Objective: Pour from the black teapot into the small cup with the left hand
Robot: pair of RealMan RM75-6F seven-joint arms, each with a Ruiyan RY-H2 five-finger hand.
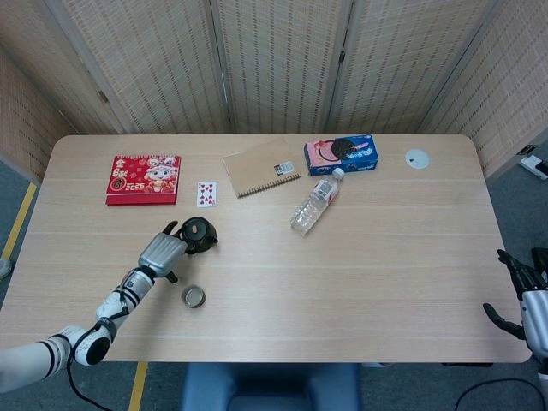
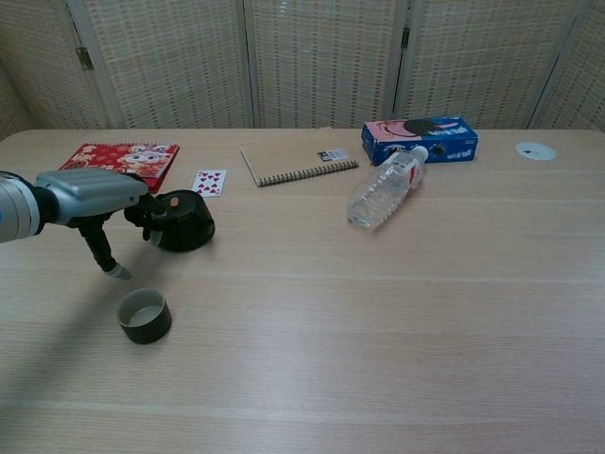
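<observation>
The black teapot [image 1: 199, 233] [image 2: 184, 222] stands upright on the table, left of centre. My left hand [image 1: 161, 253] [image 2: 90, 194] is right beside it on its left. The hand's dark fingers reach to the pot's handle, while the thumb points down and away from it. I cannot make out a closed grip. The small cup [image 1: 193, 296] [image 2: 145, 315] stands open-topped on the table just in front of the hand and nothing touches it. My right hand [image 1: 524, 300] hangs off the table's right front corner with its fingers spread and empty.
Along the far side lie a red booklet [image 1: 143, 178], a playing card [image 1: 206, 193], a spiral notebook [image 1: 261, 168], a blue cookie box [image 1: 341, 154] and a white disc [image 1: 417, 157]. A plastic bottle [image 1: 315, 203] lies on its side near the centre.
</observation>
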